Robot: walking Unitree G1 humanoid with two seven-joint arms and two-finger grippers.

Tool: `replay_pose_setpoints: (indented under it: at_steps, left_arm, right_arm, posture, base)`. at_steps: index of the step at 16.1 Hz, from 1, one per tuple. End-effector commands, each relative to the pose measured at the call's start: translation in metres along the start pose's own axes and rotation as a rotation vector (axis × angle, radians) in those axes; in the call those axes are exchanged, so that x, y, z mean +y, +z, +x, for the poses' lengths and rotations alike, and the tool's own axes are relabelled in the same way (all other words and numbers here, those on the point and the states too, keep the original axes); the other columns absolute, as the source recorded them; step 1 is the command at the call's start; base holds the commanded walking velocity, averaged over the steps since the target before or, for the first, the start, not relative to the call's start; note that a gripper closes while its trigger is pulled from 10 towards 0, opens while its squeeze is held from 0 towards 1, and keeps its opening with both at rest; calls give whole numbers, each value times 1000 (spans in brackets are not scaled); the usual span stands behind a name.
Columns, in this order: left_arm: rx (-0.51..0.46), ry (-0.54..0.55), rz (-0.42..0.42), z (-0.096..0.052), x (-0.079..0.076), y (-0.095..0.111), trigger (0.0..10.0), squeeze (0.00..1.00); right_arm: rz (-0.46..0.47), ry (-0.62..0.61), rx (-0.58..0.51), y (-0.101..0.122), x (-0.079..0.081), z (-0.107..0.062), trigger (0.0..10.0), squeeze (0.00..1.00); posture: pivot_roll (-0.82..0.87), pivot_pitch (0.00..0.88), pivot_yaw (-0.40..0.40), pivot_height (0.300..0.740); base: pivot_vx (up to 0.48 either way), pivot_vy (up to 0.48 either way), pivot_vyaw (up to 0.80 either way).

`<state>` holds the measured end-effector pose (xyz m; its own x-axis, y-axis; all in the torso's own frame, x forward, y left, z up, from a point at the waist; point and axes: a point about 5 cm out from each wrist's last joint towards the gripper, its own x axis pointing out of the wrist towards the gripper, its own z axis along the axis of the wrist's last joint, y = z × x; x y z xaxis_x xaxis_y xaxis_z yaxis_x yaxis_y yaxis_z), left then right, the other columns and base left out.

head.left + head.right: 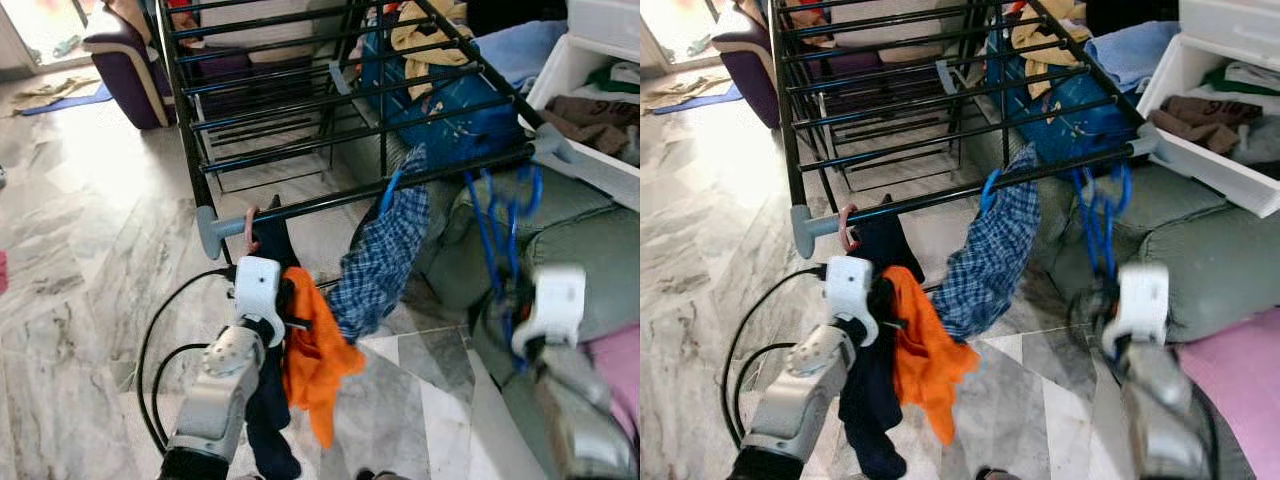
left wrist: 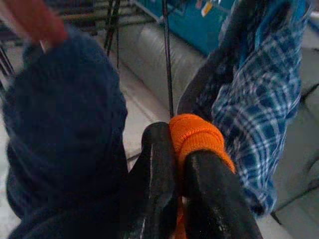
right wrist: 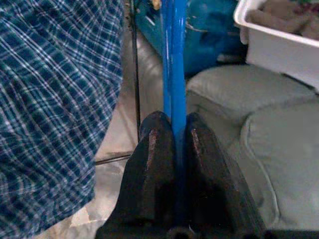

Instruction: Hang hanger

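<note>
On the left a navy garment (image 1: 265, 400) already hangs by its pink hook from the front rail (image 1: 330, 203), the left gripper (image 2: 180, 164) clenches an orange cloth (image 1: 318, 360), the checked shirt (image 1: 385, 255) hangs too, and the right gripper (image 3: 174, 144) pinches blue hangers (image 1: 505, 225) just below that rail, so probably hooking and releasing them is left.

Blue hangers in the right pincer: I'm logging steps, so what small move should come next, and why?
Probably lift the right pincer a little toward the rack's front bar so a hook can catch it. It is shut on the blue hangers, which hang just below that bar beside the plaid shirt. Whether a hook is already over the bar cannot be told. The left pincer grips an orange cloth.
</note>
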<state>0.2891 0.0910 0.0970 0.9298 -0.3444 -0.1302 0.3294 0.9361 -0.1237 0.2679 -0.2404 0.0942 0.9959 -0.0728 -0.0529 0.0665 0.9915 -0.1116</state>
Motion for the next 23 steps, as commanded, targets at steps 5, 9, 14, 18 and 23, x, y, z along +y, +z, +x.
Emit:
replay_pose_setpoints:
  at_steps: [5,9,14,18,23]
  left_arm:
    - [23,-1,6,-11,3,-3,10000,0]
    - [28,-13,5,-12,0,-3,10000,0]
    - [32,-11,0,-10,-1,-2,10000,0]
    - [39,-15,1,-7,-3,-3,10000,0]
    - [32,-11,0,-5,-4,-1,10000,0]
  right_arm:
    - [83,15,-15,5,32,-17,10000,0]
    - [84,28,-12,11,35,-9,10000,0]
    - [97,45,6,10,39,-7,10000,0]
    - [119,96,10,13,50,-4,10000,0]
    - [132,111,23,13,51,-2,10000,0]
  posture:
    - [-73,61,-3,740]
    - [-70,61,-8,740]
    - [-67,76,-16,740]
    - [-73,75,-16,740]
    - [-73,72,-21,740]
  base:
    - [0,0,0]
    - [-122,0,0]
    - [-280,0,0]
    - [-322,0,0]
    - [-322,0,0]
